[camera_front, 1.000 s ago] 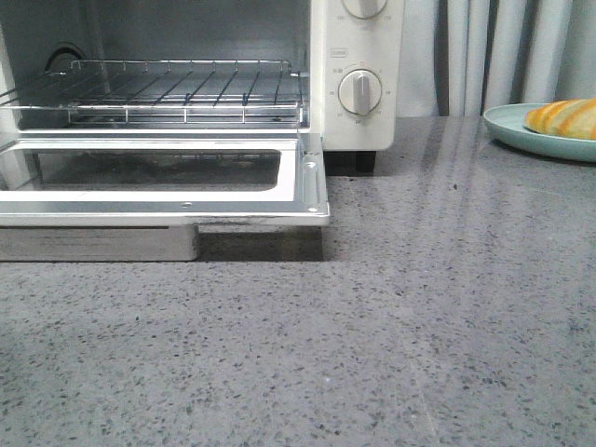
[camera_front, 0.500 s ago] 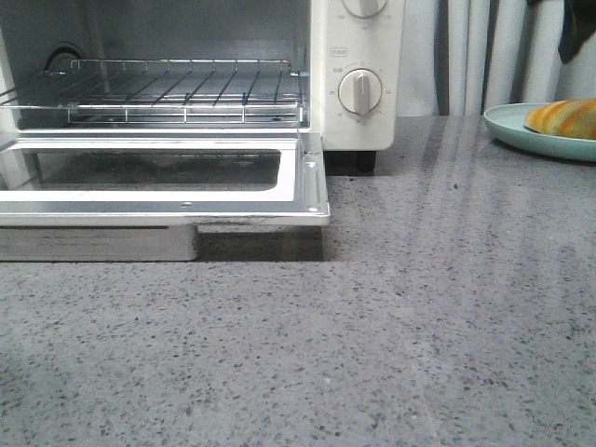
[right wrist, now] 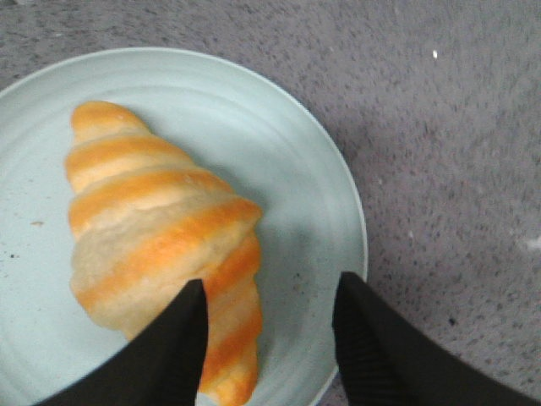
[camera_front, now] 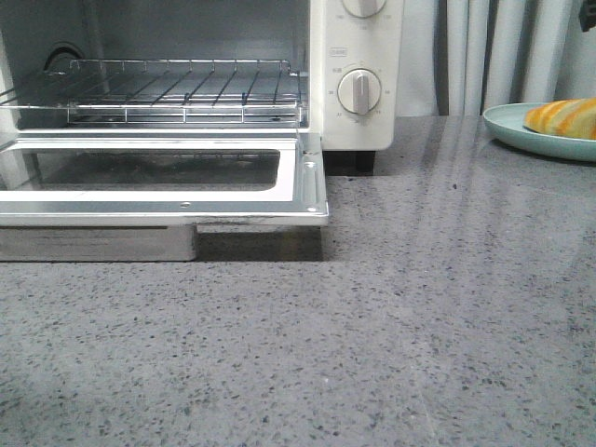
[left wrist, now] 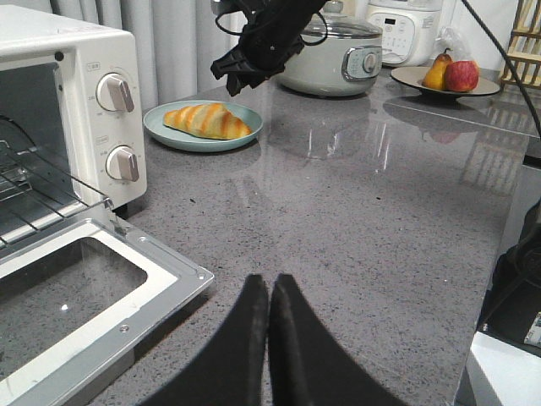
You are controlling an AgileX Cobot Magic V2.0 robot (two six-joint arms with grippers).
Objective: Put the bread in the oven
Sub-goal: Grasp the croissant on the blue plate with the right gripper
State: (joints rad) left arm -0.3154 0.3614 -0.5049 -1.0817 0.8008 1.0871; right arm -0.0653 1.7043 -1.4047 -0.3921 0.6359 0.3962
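Bread (right wrist: 156, 245) lies on a pale green plate (right wrist: 313, 169), not yet in the oven (camera_front: 358, 112). Front view: plate (camera_front: 507, 126) sits at the 3 o'clock edge of the frame, well apart from the oven at 10–11 o'clock; bread (camera_front: 562, 118) cut off by the frame edge.

Right gripper (right wrist: 269, 326) hangs over the plate, jaws spread wide; one finger overlaps the bread's tapered end, the other sits over bare plate near the rim. Can't tell if either finger touches anything. In the left wrist view, the right gripper (left wrist: 241, 72) is a dark shape above the plate (left wrist: 165, 131), with the bread (left wrist: 209, 121) below it.

Left gripper (left wrist: 269, 292) has fingers pressed together, holding nothing, over the grey speckled countertop (camera_front: 419, 326) near the door's corner.

Oven door (camera_front: 163, 182) is dropped flat open, glass window up. Wire rack (camera_front: 158, 88) inside, bare. Two round dials (left wrist: 118, 91) on the white control panel.

Behind, left wrist view: white cooker pot (left wrist: 334, 55), a second white appliance (left wrist: 404, 30), a dish with a pear (left wrist: 435, 72) and an apple (left wrist: 461, 76). Grey curtains (camera_front: 494, 51) at back.
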